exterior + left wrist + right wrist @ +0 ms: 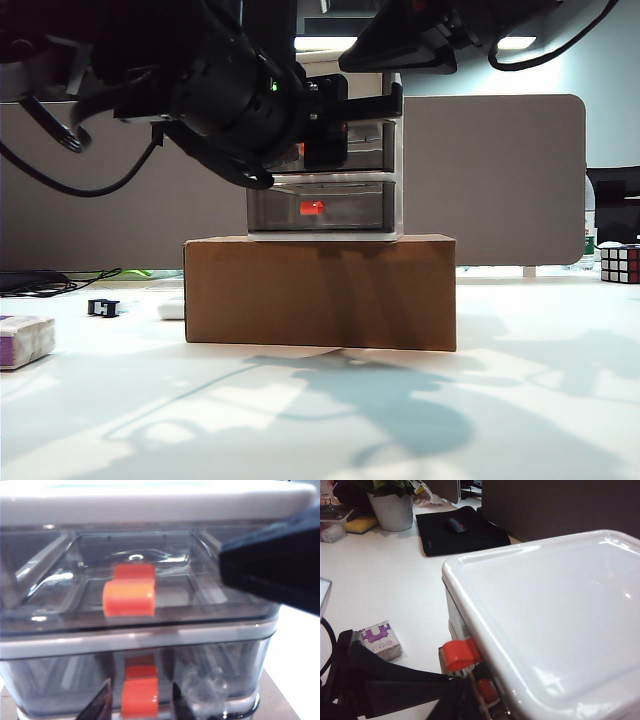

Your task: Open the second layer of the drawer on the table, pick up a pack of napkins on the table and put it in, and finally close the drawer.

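Left gripper fingers straddle second layer's handle, not clamped. Close squarely, pull straight. Right gripper above drawer; closed, empty.

Small cabinet of three stacked drawers: glossy white plastic frame, its smooth top panel carrying soft highlights. Drawer fronts of smoky-grey translucent plastic, smooth and reflective; the middle drawer shows bright glints along its moulded edges. Red-orange tab handles of opaque plastic with a satin sheen. Brown cardboard box beneath the cabinet: matt paperboard, faintly fibrous. Large white tabletop: smooth, low-gloss. Small rectangular pack of napkins in a purple and white wrapper: thin, soft film, slightly shiny. Left gripper and right gripper: dark matt plastic fingers.
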`<state>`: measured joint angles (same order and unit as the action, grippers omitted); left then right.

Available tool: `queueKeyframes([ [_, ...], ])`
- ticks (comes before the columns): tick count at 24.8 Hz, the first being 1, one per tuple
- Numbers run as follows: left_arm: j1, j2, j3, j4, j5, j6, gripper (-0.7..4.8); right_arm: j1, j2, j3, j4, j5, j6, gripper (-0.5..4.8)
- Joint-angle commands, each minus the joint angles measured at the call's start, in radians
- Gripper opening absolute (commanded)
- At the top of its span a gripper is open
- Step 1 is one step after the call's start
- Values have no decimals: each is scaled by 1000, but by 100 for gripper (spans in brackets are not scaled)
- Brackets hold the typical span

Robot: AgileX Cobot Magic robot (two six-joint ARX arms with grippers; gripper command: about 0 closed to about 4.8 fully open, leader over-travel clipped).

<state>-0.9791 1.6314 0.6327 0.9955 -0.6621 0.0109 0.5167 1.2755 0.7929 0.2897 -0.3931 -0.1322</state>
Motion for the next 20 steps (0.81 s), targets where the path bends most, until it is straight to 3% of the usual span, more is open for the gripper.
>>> queueKeyframes([
  [1, 0, -3, 3, 13, 16, 6, 113, -2, 8, 5, 20, 2, 1, -5],
  [8, 0, -3, 3, 13, 39, -3, 65, -2, 20, 9, 29, 13, 1, -5],
  [10, 0, -3, 3, 13, 38, -3, -8, -2, 20, 10, 30, 35, 1, -5],
  [17, -14, -5, -1, 7, 27, -4, -6, -5, 32, 10, 38, 77, 1, -5],
  [20, -46, -11, -1, -9, -31, -3, -6, -6, 32, 10, 38, 104, 1, -5],
])
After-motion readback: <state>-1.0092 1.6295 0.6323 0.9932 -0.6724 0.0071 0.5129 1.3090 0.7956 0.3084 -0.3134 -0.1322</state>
